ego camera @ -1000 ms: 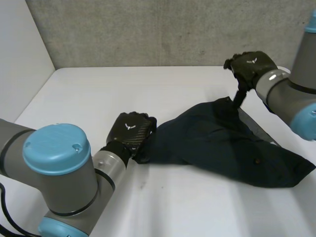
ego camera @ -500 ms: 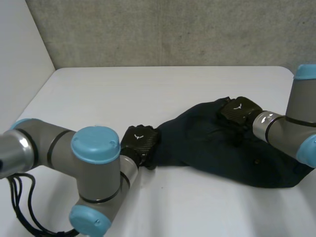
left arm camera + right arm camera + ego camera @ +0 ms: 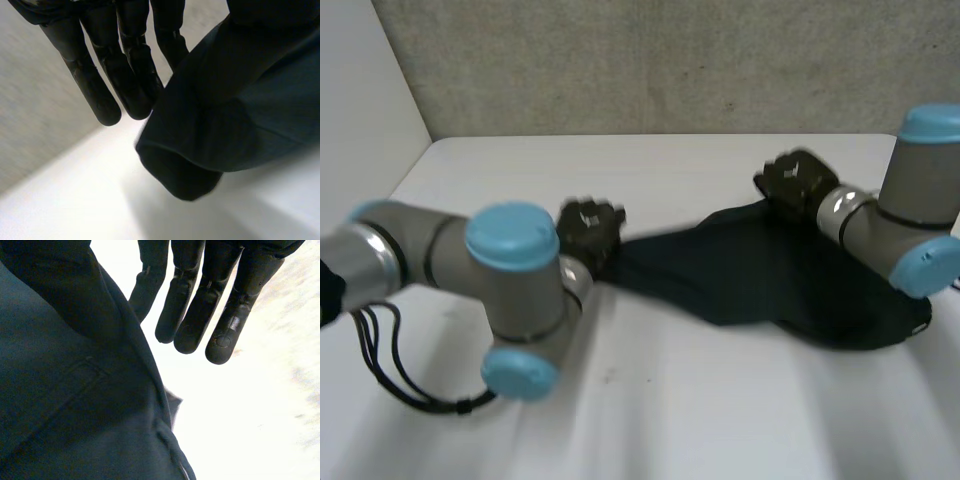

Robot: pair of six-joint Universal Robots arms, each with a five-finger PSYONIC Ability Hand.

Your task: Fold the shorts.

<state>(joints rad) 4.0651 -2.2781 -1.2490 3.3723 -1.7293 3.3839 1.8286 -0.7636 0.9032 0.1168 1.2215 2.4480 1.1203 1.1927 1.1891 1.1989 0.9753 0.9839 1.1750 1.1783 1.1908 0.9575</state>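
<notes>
The dark navy shorts [image 3: 750, 280] hang stretched between my two hands over the white table [image 3: 670, 400]. My left hand [image 3: 588, 232] holds their left end, and its straight fingers [image 3: 95, 85] sit beside the cloth [image 3: 235, 110], which is pinched at the thumb side with a hemmed fold drooping below. At the far right end my right hand [image 3: 790, 182] grips the edge. There its straight fingers [image 3: 195, 315] stand next to the gathered fabric [image 3: 65, 390], where a seam and a pocket line show. The rest of the shorts sags toward the table's right edge.
A grey concrete wall [image 3: 650, 60] runs behind the table's far edge. A white side wall [image 3: 360, 110] closes the left. Both grey arms with light-blue caps reach in over the front corners.
Both hands closed on the shorts' ends and moved toward the far side. The cloth, spread out on the table before, now stretches between them.
</notes>
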